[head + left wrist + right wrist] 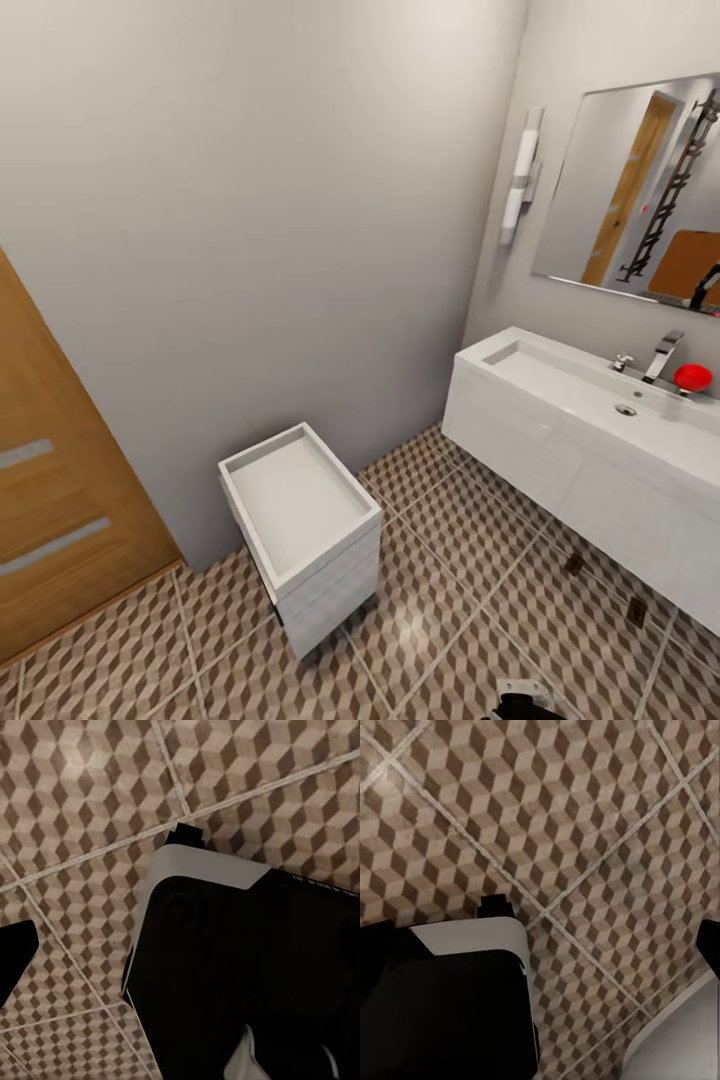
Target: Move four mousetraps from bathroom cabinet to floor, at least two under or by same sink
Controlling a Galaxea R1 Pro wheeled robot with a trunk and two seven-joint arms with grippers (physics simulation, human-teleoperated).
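Observation:
Two small dark mousetraps (573, 563) (636, 610) lie on the cube-pattern bathroom floor (450, 620), close under the front of the white vanity. Above them is the wide white sink (590, 395) with its chrome tap (662, 356). In the right wrist view my right gripper (544, 945) is open over bare tiles, with one dark fingertip at each side edge. In the left wrist view one dark finger (15, 960) of my left gripper (180, 960) hangs over the tiles and my black base; its other finger is lost against the base.
A low white drawer unit (300, 520) with an open, tray-like top stands by the back wall. A wooden door (60, 500) is at the left. A red object (692, 377) sits by the tap. The mirror (640, 190) reflects an orange-brown shape.

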